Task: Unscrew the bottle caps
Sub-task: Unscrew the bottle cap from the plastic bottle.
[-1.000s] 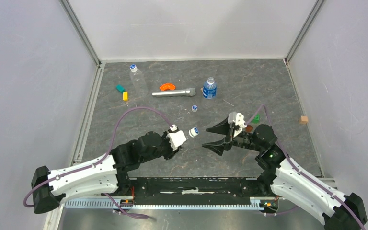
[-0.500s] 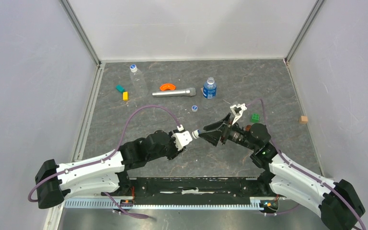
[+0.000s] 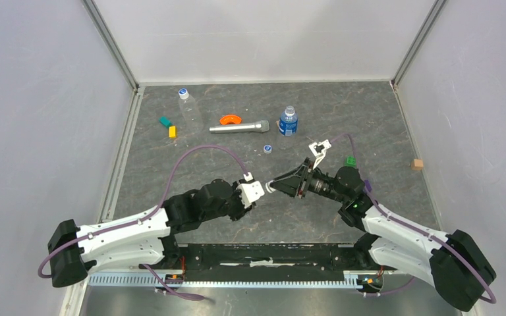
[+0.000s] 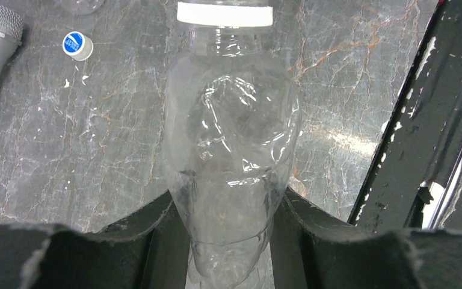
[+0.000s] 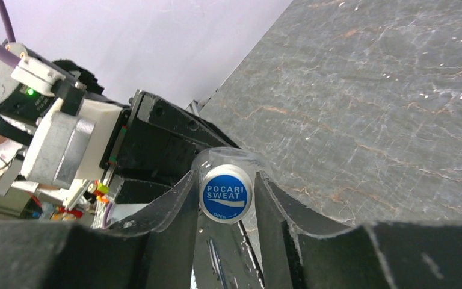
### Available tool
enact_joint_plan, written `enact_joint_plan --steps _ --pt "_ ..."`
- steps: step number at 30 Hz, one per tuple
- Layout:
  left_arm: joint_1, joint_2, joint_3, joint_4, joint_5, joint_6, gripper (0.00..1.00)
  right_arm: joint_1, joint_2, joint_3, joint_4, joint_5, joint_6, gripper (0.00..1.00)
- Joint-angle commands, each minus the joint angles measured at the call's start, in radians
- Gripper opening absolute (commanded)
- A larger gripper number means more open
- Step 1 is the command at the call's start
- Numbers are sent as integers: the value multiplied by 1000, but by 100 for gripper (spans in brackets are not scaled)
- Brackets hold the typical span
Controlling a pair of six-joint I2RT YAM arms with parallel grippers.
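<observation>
My left jaws squeeze the fat end of an empty clear bottle [image 4: 231,150]. It lies sideways, its neck pointing at my right arm. My right jaws sit tight on both sides of its blue-topped cap [image 5: 225,194]. Farther off, a loose cap [image 4: 76,46] rests on the surface [image 3: 369,118].

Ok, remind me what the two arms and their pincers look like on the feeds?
They look alike. The left arm and right arm have white shells on the links nearest the base and black joints further out. A purple cable loops to each wrist. The left pincer and right pincer have black, wedge-shaped fingers with scuffed edges.
</observation>
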Motion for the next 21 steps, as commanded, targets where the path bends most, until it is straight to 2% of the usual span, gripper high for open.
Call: enact_joint_plan --steps 1,2,4,10,13,16,21 --pt "-4 -14 23 62 18 8 14 0 23 16 87 -107 -15 43" --pt "-3 -15 22 61 15 8 14 0 25 19 80 -125 -30 42" --pt "-4 -17 18 63 12 7 14 1 23 23 55 -146 -64 32" --pt "-4 -31 11 68 62 13 14 1 -5 12 79 -210 -223 18" --pt "-4 -57 7 74 159 15 14 1 -20 22 93 -288 -378 16" --pt "2 -91 4 82 259 -23 16 1 -37 49 30 -391 -579 16" --pt "45 -96 24 73 534 -71 19 1 -71 85 -116 -507 -826 15"
